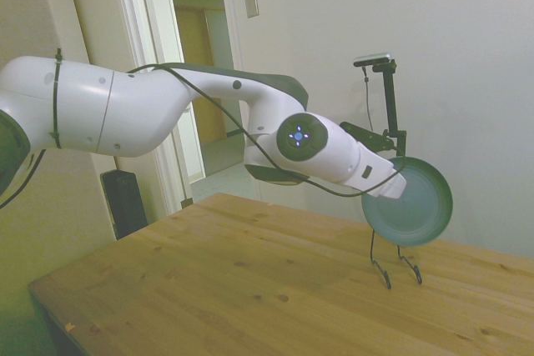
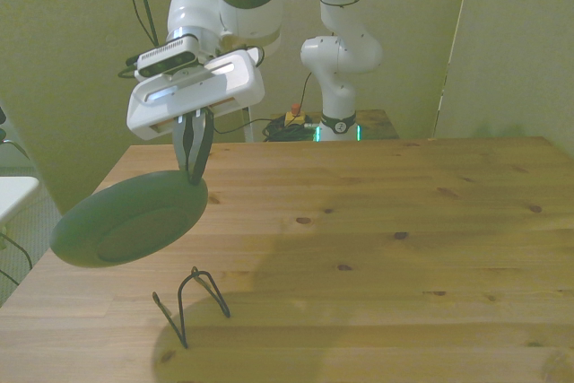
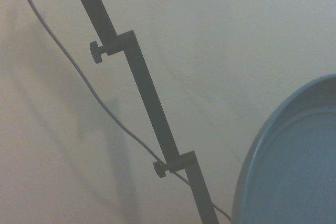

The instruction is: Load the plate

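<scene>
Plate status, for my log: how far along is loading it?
Done: the gripper has the plate pinched by its rim and lifted off the table. In hand: the plate hangs in the air above the wire rack. Left: lowering it into the rack and letting go.

Robot lab: arm [image 1: 125, 110], wooden table [image 1: 250, 289].

Side view looks across the table [image 1: 250, 281] from nearby; front view faces it, sharing its top; wrist view close-up.
</scene>
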Motion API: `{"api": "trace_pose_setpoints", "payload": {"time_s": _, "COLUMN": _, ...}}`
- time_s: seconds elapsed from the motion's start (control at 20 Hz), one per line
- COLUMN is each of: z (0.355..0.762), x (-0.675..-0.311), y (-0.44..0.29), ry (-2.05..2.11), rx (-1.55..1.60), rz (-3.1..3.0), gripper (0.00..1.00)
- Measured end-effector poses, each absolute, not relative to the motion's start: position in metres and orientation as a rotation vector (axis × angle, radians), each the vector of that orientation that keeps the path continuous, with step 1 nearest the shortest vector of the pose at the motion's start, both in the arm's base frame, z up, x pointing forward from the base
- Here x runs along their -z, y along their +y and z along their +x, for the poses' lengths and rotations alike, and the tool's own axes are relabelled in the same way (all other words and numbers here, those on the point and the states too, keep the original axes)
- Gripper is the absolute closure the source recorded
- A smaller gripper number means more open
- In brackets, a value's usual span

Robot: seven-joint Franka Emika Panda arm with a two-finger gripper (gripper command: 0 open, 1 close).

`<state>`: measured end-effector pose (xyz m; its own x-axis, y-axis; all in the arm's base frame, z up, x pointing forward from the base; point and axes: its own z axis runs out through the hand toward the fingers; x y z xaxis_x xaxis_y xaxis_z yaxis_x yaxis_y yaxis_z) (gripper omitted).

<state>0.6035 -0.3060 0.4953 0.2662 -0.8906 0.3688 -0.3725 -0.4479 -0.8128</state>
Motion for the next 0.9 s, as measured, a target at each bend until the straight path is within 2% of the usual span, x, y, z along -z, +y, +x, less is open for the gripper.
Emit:
{"api": "trace_pose_setpoints", "payload": {"time_s": 0.55, "z": 0.581, "x": -0.446, "y": -0.315, "ry": 0.912, "rx": 1.167, "rz": -1.873, "gripper": 1.00}}
{"api": "trace_pose_setpoints", "payload": {"time_s": 0.9, "z": 0.588, "x": -0.421, "y": -0.312, "ry": 0.787, "rx": 1.309, "rz": -1.852, "gripper": 1.00}}
